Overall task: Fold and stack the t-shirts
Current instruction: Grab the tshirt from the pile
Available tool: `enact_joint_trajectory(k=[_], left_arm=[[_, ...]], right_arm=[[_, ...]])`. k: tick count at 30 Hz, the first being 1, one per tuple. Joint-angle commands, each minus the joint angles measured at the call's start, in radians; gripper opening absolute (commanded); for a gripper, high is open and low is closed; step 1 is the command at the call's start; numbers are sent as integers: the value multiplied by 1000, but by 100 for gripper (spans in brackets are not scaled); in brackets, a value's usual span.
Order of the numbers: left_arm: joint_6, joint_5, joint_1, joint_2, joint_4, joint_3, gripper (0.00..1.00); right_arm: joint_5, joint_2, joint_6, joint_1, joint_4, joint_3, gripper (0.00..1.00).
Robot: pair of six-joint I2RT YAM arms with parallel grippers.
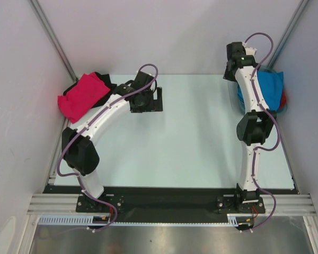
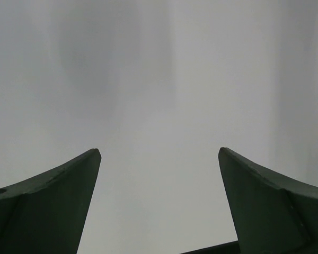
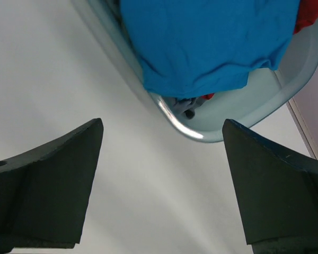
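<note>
Closest to the camera are the two arm bases, left arm (image 1: 93, 203) and right arm (image 1: 244, 201), bolted to a black strip at the near edge of the pale table (image 1: 191, 143). Both arms reach away toward the far side.

Left arm curves up the left side, and the left gripper (image 2: 159, 153) sits over the far-left part of the table, just right of the shirt pile there. Its fingers are spread wide with nothing between them; the wrist view only gives a plain pale surface past the tips.

That far-left pile is the hot pink t-shirt (image 1: 84, 96), lying in a flat, neat rectangle near the left wall, with the black t-shirt (image 1: 103, 80) poking out behind it on the far side. Both look folded.

Right arm runs pretty much straight up the right side. The right gripper (image 3: 161, 124) is spread wide too and holds nothing, hanging over bare table just left of the teal tub (image 3: 185, 129).

The tub sits in the far-right corner. A bright blue t-shirt (image 3: 212, 42) is heaped on top, filling most of it and draping over the edge. The dark red t-shirt (image 3: 310, 13) shows at the right side under the blue, and a bit of grey cloth (image 3: 183, 101) peeks out below the blue hem, inside the tub.
</note>
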Motion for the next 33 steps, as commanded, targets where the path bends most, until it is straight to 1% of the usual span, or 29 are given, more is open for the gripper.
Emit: enact_joint_trajectory(k=[1,3,4,8,14,17,21,23,24,28,29,31,32,33], left_arm=[[27,52,8,-21,23,-4,100],[41,62,11,-23,23,0,100],[43,65,16,-24,23,1,100],[37,82,36,-29,26,-10,100],[38,80,59,-43,23,-23,100],[38,76,65,-46,20,-25,100],[38,71,69,-49,19,-23,100],[38,71,69,-46,19,-25,100],[37,71,69,-46,19,-23,100],[38,75,71,-44,20,-20,100],[40,75,69,-44,20,-20,100],[38,77,71,-46,19,-22,100],[38,79,69,-44,19,-19,100],[37,79,69,-44,19,-20,100]], right_arm=[[63,64,48,-66,11,60,100],[63,95,62,-86,-1,72,100],[57,101,71,-119,4,72,100],[8,127,104,-179,25,74,98],[-104,183,98,-218,45,92,98],[-193,195,104,-227,57,83,98],[-375,204,139,-238,80,47,97],[-424,207,150,-242,94,27,97],[-491,210,160,-247,100,11,97],[-538,224,160,-249,100,11,96],[-543,226,159,-249,97,14,93],[-558,230,162,-255,93,14,92],[-564,232,162,-256,86,14,86],[-560,235,162,-256,80,13,83]])
